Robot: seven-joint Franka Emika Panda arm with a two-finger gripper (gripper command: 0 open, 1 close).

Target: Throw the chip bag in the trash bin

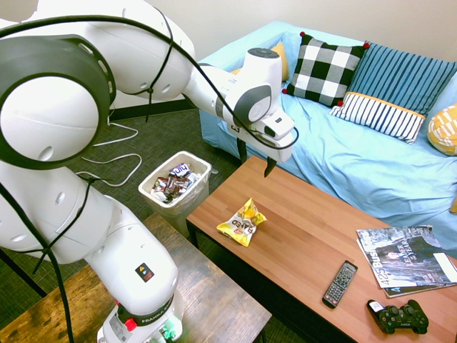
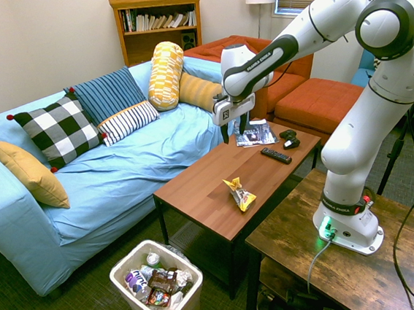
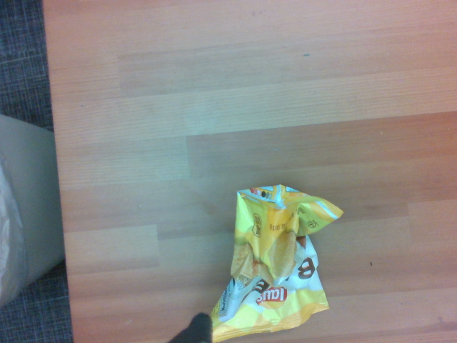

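Right now, your gripper (image 1: 255, 166) hangs in the air above the coffee table (image 1: 307, 236), its two fingers spread wide with nothing between them. You'll find the chip bag (image 1: 243, 223) lying crumpled on that tabletop, toward the end nearest the trash bin (image 1: 175, 187). Taking the bag as the centre of your clock in the first exterior view, the gripper shows at twelve and the bin at ten, standing on the floor beside the table. You can see wrappers (image 1: 173, 184) in the bin, inside its clear liner.

On the same clock, you have the remote (image 1: 340, 284) at four, the game controller (image 1: 398, 316) farther out at four, and the magazines (image 1: 407, 259) between three and four, all on the table. Look between one and two for the blue-covered sofa (image 1: 314, 146) with its cushions (image 1: 325, 70). Your wrist view shows the bag's yellow foil (image 3: 275, 268), its white patches and dark lettering, against the wood.
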